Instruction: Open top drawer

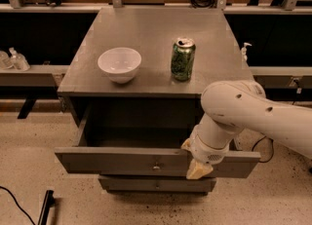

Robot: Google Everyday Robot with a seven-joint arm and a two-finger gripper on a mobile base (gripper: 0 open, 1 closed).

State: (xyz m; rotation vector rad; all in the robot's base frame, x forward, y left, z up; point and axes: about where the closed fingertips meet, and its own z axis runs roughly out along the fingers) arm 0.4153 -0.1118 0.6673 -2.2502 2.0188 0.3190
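Note:
The top drawer point(122, 161) is a wide grey flat-fronted drawer with a small central metal knob point(156, 166). It stands pulled well out of the grey cabinet point(146, 29), and its dark inside shows. My gripper point(194, 159), on a white arm point(243, 109) coming in from the right, is at the top edge of the drawer front. It sits to the right of the knob and does not touch it.
On the cabinet top stand a white bowl point(119, 63) and a green can point(183, 58). A narrower grey drawer front point(146, 185) sits shut below. Cables lie on the speckled floor at the left point(19, 204). Low shelves flank the cabinet.

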